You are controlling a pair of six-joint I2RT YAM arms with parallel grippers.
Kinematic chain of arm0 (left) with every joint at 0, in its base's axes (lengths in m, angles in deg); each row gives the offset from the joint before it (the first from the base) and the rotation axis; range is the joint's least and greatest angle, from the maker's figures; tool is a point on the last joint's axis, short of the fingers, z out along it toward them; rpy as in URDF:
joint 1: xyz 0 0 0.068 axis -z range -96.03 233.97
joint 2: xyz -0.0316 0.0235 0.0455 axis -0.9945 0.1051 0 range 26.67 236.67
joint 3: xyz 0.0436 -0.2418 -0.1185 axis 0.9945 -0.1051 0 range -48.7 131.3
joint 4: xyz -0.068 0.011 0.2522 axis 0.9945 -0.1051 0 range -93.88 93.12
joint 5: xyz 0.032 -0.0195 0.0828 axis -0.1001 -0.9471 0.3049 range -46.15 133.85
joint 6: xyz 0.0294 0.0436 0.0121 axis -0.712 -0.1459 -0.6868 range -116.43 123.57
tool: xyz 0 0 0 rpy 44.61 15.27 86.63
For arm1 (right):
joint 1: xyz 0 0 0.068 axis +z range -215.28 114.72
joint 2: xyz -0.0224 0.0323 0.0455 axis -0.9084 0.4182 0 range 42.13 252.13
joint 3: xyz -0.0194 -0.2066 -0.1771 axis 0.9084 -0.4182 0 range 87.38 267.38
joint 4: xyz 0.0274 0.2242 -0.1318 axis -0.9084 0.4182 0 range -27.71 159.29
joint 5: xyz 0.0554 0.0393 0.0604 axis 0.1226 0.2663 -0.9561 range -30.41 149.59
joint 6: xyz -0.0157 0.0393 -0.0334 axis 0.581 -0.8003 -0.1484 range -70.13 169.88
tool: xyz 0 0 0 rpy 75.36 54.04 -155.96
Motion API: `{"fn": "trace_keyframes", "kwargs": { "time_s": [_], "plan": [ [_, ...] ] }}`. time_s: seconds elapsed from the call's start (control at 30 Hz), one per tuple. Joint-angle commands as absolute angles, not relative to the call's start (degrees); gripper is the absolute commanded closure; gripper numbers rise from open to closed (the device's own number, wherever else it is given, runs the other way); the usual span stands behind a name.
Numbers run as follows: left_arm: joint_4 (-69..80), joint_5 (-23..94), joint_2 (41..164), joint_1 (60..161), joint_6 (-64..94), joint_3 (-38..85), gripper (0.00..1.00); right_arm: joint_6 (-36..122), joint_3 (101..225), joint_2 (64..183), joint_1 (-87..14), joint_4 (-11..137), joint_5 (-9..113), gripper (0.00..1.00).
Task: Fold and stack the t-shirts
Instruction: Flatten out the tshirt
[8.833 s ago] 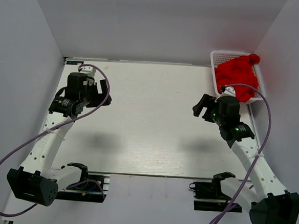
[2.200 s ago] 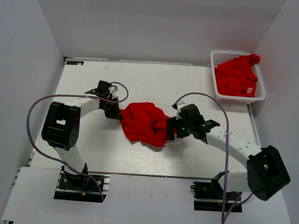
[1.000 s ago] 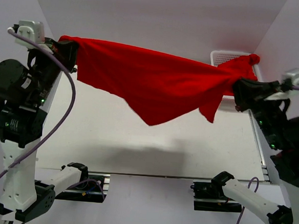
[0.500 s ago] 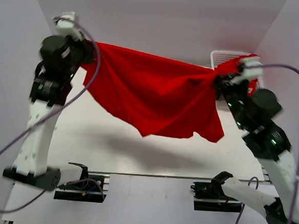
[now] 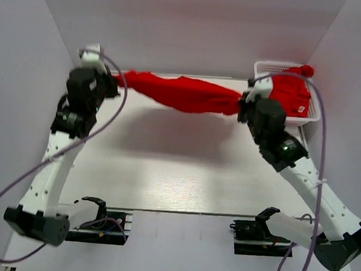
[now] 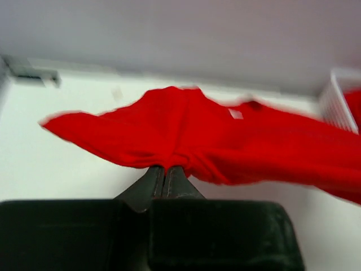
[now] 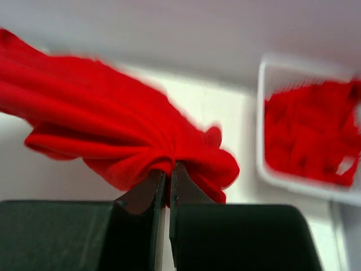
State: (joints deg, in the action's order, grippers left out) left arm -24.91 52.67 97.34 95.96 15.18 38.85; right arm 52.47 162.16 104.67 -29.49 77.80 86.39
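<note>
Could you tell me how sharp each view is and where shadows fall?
Top external: evenly lit but with the moving arms blurred, with a soft shadow on the table beneath the stretched red t-shirt. Left wrist: cloth edges smeared by motion blur, the left tool dark in the foreground. Right wrist: blurriest, the white basket and the t-shirts inside it hazy, the right tool dark.

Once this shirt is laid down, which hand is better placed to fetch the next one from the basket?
Right. The right hand holds the stretched t-shirt right beside the basket; the left hand grips the other end, across the table.
</note>
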Motion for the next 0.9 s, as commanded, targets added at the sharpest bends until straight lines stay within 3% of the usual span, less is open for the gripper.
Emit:
{"fn": "trace_keyframes", "kwargs": {
  "time_s": [0.0,0.07,0.1,0.13,0.17,0.2,0.3,0.47,0.67,0.87],
  "plan": [
    [-19.5,43.3,88.5,96.3,23.1,19.6,1.0,42.7,145.4,103.3,-31.1,79.3,86.8,1.0],
    [-20.1,37.0,86.4,96.3,25.2,7.8,0.99,36.6,136.7,102.4,-32.2,79.8,86.6,0.86],
    [-21.4,33.2,85.1,96.3,26.8,2.9,0.92,35.1,132.2,102.2,-32.6,80.2,86.9,0.76],
    [-23.6,30.9,84.6,96.8,26.9,1.0,0.59,32.1,129.2,101.8,-33.5,82.7,87.2,0.42],
    [-25.3,30.2,84.0,96.8,26.9,-0.2,0.41,31.3,128.2,101.4,-33.6,83.8,87.4,0.23],
    [-27.0,30.2,83.3,96.8,26.9,-0.9,0.04,30.4,128.0,101.1,-33.8,85.8,88.0,0.1],
    [-33.3,36.3,80.2,96.8,26.9,1.8,0.0,28.4,131.1,100.3,-34.7,90.8,89.7,0.1],
    [-36.3,44.7,80.4,96.8,26.3,6.9,0.0,29.2,137.6,102.6,-34.5,95.5,82.0,0.1],
    [-40.9,47.7,96.9,96.0,28.5,12.2,0.0,25.9,139.2,106.8,-34.5,97.6,73.3,0.1],
    [-34.3,46.0,107.3,96.0,29.1,13.8,0.0,20.2,135.3,108.6,-34.4,93.1,69.9,0.1]
  ]
}}
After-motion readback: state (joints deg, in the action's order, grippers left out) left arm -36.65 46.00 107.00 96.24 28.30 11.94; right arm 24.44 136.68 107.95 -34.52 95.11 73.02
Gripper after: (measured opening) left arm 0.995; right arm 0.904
